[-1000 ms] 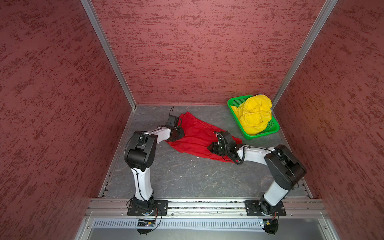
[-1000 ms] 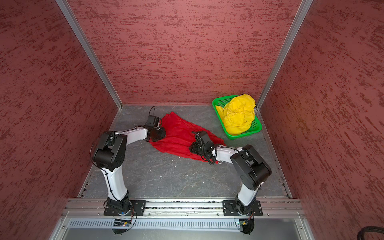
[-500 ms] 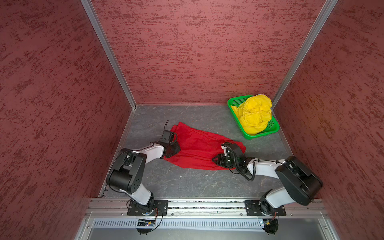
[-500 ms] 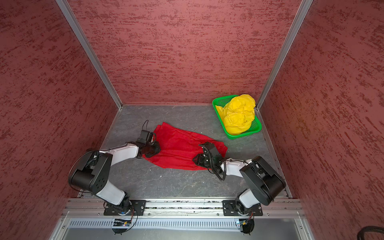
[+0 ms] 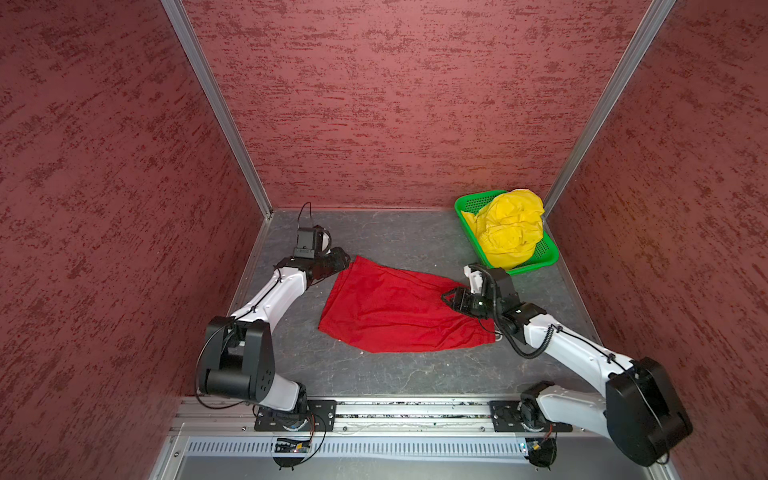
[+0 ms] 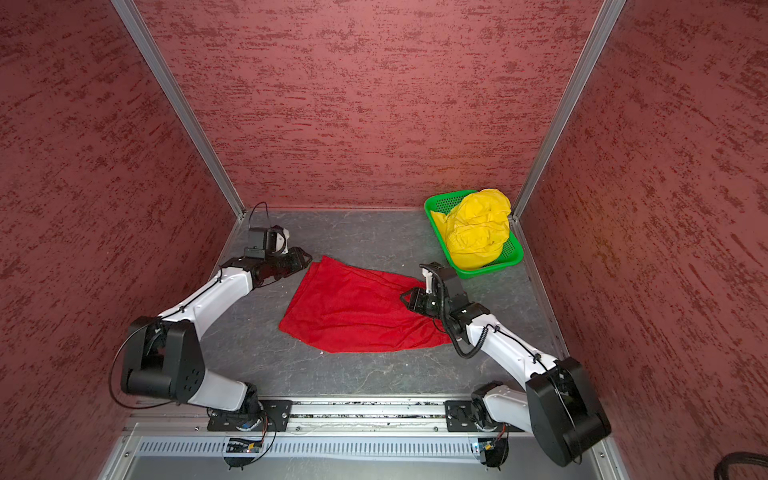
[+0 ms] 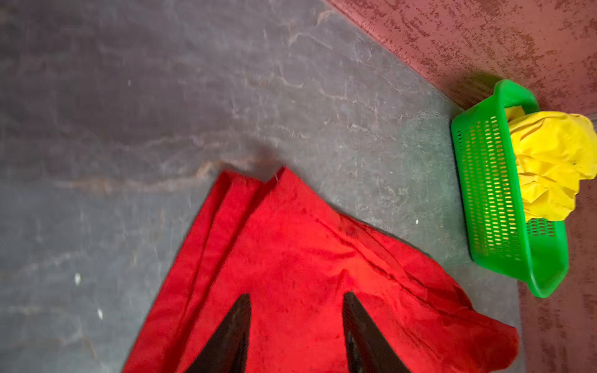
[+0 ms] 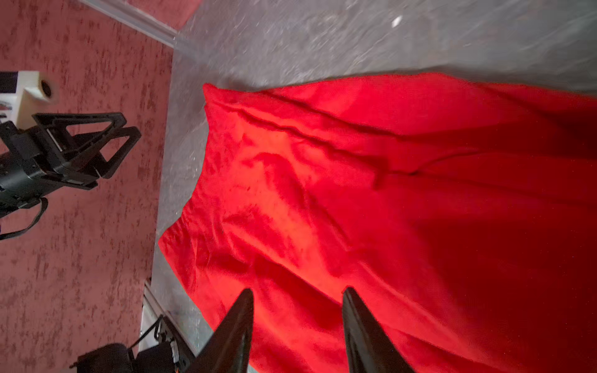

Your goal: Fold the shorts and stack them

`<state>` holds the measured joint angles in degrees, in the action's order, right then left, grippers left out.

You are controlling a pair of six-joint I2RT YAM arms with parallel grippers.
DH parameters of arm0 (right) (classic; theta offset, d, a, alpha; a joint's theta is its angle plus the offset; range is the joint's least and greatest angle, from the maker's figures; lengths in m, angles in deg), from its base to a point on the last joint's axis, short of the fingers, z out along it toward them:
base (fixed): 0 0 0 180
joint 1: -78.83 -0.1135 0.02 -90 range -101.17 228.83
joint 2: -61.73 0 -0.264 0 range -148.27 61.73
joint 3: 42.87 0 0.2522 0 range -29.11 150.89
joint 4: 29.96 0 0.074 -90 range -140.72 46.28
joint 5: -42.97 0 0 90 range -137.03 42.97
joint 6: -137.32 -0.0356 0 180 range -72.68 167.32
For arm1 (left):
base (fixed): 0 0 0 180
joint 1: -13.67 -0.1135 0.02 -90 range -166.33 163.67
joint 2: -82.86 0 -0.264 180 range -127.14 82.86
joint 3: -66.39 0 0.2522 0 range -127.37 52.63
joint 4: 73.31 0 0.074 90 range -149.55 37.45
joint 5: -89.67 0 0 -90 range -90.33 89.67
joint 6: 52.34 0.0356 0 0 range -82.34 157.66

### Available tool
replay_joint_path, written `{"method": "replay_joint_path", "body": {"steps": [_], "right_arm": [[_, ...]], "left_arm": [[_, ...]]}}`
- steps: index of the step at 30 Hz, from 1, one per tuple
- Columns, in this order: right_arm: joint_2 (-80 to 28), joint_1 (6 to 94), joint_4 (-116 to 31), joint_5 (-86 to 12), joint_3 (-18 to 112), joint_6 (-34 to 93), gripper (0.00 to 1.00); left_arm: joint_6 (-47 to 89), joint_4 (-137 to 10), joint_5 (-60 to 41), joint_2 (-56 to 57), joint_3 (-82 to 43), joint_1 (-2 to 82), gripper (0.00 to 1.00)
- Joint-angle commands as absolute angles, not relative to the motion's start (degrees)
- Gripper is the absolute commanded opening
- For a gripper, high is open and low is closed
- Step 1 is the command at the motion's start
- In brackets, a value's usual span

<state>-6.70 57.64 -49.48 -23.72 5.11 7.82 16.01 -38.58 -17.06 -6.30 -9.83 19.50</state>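
The red shorts (image 5: 395, 311) (image 6: 353, 311) lie spread flat on the grey floor, with a folded hem at their far left corner (image 7: 245, 206). My left gripper (image 5: 344, 258) (image 6: 306, 257) hovers just off that corner, open, with nothing between its fingers (image 7: 296, 294); it also shows in the right wrist view (image 8: 130, 126), clear of the cloth. My right gripper (image 5: 445, 297) (image 6: 405, 297) is over the shorts' right end, jaws apart above the red cloth (image 8: 298, 289). The yellow shorts (image 5: 509, 228) (image 6: 478, 230) (image 7: 555, 161) sit crumpled in the basket.
A green perforated basket (image 5: 536, 266) (image 6: 490, 270) (image 7: 491, 193) stands in the far right corner against the wall. Red textured walls close in the floor on three sides. A metal rail with both arm bases (image 5: 415, 411) runs along the near edge.
The red shorts were dragged nearer and spread flat. My left gripper opened, let go of the left edge and drew back. My right gripper rose slightly over the right end.
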Motion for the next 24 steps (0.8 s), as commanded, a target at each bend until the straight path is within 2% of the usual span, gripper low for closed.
{"method": "replay_joint_path", "body": {"steps": [1, 4, 11, 24], "right_arm": [[-5.0, 61.2, -53.4, -20.2, 2.4, 8.7, 0.47], [-4.2, 61.9, -53.0, -20.1, 0.1, 8.7, 0.47], [-5.6, 62.3, -49.8, -17.6, -3.9, 7.7, 0.47], [-7.6, 62.9, -47.6, -16.5, -6.2, 6.3, 0.48]], "left_arm": [[28.1, -31.0, -24.5, -13.8, -15.8, 18.2, 0.5], [35.5, -30.9, -28.6, -18.0, -19.2, 17.7, 0.52], [56.1, -22.2, -38.1, -29.9, -33.1, 17.9, 0.67], [69.8, -10.7, -34.4, -42.2, -46.7, 19.2, 0.75]]}}
